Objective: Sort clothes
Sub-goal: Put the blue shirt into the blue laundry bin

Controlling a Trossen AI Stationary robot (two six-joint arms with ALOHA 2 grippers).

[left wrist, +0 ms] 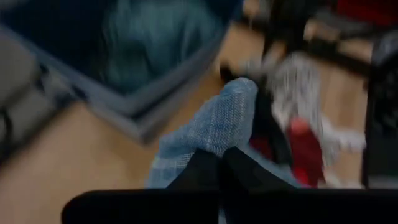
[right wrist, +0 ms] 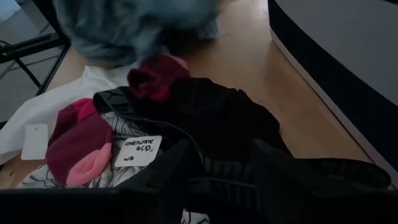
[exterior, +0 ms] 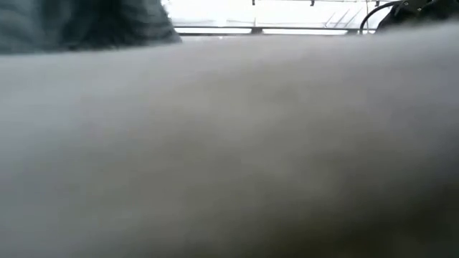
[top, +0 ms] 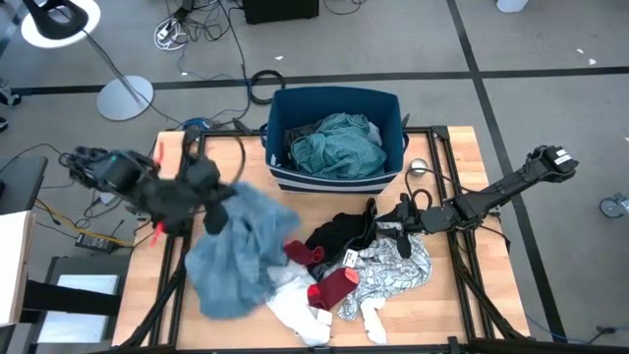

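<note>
Nearest your front edge of the table lies the unsorted heap: a white garment, a dark red piece on top of it, and a black-and-white patterned garment just to the right. A black garment sits just behind these, and in the right wrist view you see it directly ahead of the right gripper, whose fingers stand apart and clear above the cloth, neither touching nor gripping it. To the left, your left gripper is pressed shut, pinching the light blue garment, which hangs and spreads below it over the left side of the heap; the left wrist view shows the blue cloth bunched between the dark fingers. Farthest back, the dark blue bin stands at the rear edge, with a teal green garment already inside it.
</note>
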